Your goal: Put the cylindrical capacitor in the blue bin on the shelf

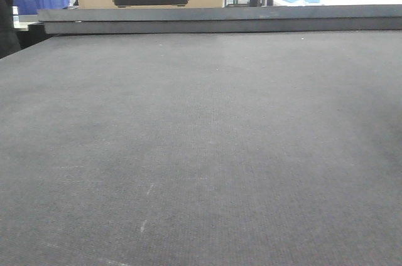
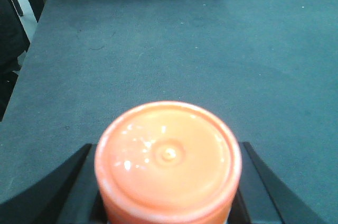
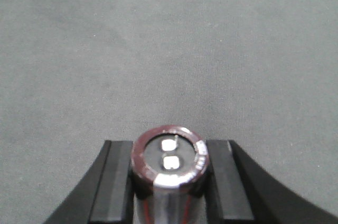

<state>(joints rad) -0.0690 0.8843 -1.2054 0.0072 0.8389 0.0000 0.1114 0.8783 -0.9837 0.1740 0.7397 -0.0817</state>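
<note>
The orange cylindrical capacitor (image 2: 168, 158) sits clamped between the left fingers (image 2: 261, 184), one against each side, above the grey counter (image 2: 185, 49). Its round end cap faces the wrist camera, so its long axis runs toward the lens. The right fingers (image 3: 113, 182) are clamped on a dark cylinder (image 3: 170, 160).
</note>
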